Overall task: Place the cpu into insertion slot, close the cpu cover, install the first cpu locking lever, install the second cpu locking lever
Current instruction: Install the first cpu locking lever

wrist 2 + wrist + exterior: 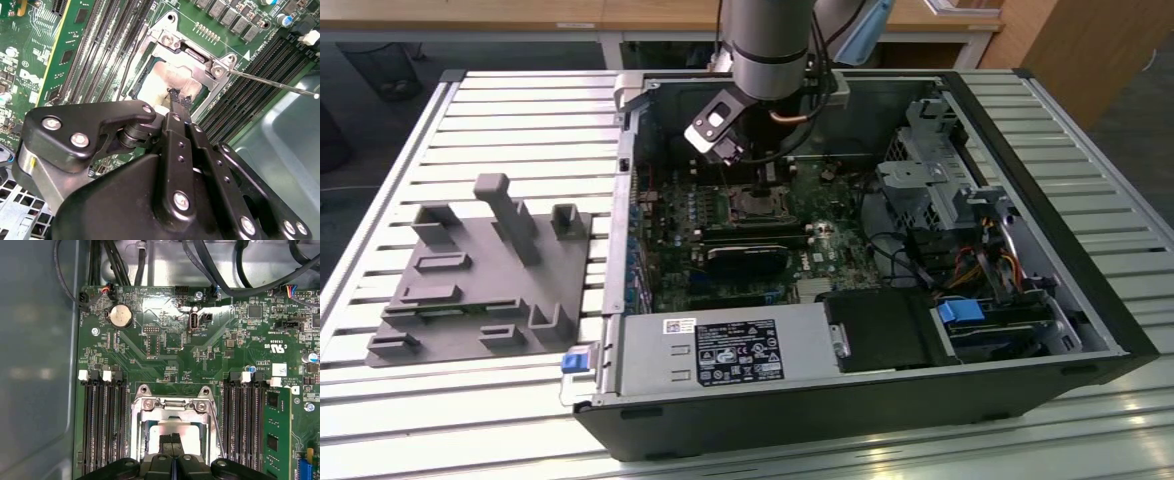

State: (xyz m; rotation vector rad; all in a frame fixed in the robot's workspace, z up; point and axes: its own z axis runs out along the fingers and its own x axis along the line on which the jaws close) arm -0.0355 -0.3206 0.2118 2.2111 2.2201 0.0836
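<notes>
The cpu [159, 82] lies flat in the insertion slot [754, 205] on the green board, its silver top shining. The grey cpu cover [170, 411] lies down around it, so the chip [172, 427] shows through the square window. My gripper [178, 97] is shut with nothing between the fingers. Its black tips point down at the chip's middle [172, 437], and I cannot tell whether they touch it. One thin locking lever [272, 83] sticks out sideways from the socket corner over the memory slots; in the first wrist view this rod [216, 427] runs along the socket's side.
Long black memory slots [102, 425] flank the socket on both sides, with a green module [277, 435] in one. A black block [744, 262] sits just in front of the socket. Case walls, cables [961, 270] and the power supply [720, 350] hem the area. A grey fixture [480, 280] lies outside.
</notes>
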